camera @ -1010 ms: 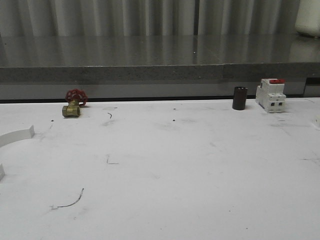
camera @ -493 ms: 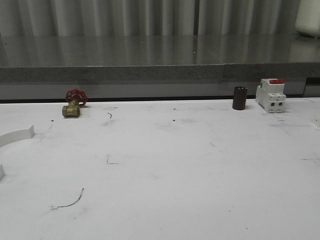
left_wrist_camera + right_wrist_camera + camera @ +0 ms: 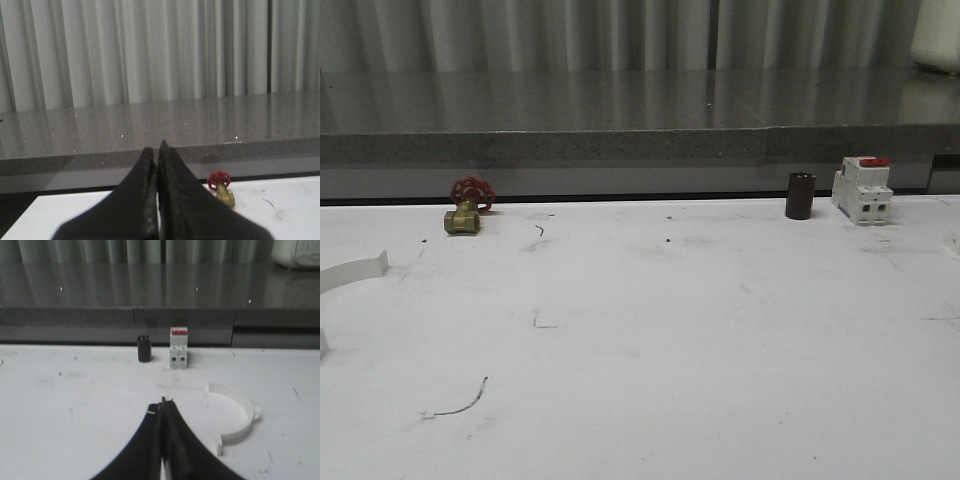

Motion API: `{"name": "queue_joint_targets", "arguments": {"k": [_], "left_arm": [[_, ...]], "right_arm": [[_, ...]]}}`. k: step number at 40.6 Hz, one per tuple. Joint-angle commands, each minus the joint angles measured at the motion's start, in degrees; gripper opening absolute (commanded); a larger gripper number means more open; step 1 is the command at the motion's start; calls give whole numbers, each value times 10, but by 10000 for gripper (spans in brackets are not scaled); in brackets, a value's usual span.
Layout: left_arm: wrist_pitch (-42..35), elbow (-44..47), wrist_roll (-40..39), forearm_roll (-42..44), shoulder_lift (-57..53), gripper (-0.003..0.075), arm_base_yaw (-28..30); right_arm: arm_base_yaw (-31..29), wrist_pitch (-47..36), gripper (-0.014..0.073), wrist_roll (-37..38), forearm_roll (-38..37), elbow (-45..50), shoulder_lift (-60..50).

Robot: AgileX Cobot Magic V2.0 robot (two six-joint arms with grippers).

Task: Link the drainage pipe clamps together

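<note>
One white drainage pipe clamp (image 3: 352,271) lies at the table's far left edge in the front view, a curved band cut off by the frame. The other clamp half (image 3: 239,413) lies on the white table in the right wrist view, just right of and ahead of my right gripper (image 3: 162,403). That gripper is shut with nothing in it, a short way from the clamp and not touching it. My left gripper (image 3: 159,151) is also shut and empty, held above the table's left end and pointing toward the grey ledge.
A brass valve with a red handwheel (image 3: 468,208) stands at the back left, also seen as the valve (image 3: 221,186). A dark cylinder (image 3: 800,196) and a white breaker with a red top (image 3: 862,189) stand at the back right. A grey ledge (image 3: 640,145) runs behind the table.
</note>
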Motion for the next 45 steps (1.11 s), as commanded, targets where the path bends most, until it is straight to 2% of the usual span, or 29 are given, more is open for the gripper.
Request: {"name": "queue_joint_targets", "arguments": {"k": [1,6,11,18,23,27,29,31,32,38,40,42,45], "left_arm": [[-12,-69,-2,0,-1,-20,0],[83,-148,-2,0,47,-20,0],[135,-204,-2,40,132,-20,0],[125,-232,-2,44,203,-20,0],[125,-232,-2,43,206,-20,0],[130,-232,-2,43,206,6,0],[130,-232,-2,43,206,65,0],[130,-232,-2,43,206,146,0],[130,-232,-2,43,206,203,0],[131,-232,-2,25,206,586,0],[131,-232,-2,18,206,666,0],[132,-232,-2,15,206,706,0],[132,-232,-2,15,206,680,0]], "right_arm": [[-5,-32,-113,-4,10,-71,-5],[-5,25,-112,-4,11,-145,34],[-5,73,-112,-4,11,-208,112],[-5,93,-112,-4,11,-251,193],[-5,86,-112,-4,11,-251,201],[-5,87,-76,-4,10,-251,201],[-5,87,-29,-4,10,-251,201],[-5,88,56,-4,7,-251,201],[-5,89,97,-4,6,-251,201],[-5,96,469,-4,6,-251,201],[-5,96,556,-4,6,-251,201],[-5,96,615,-4,6,-251,201],[-5,96,597,-4,6,-251,201]]}}
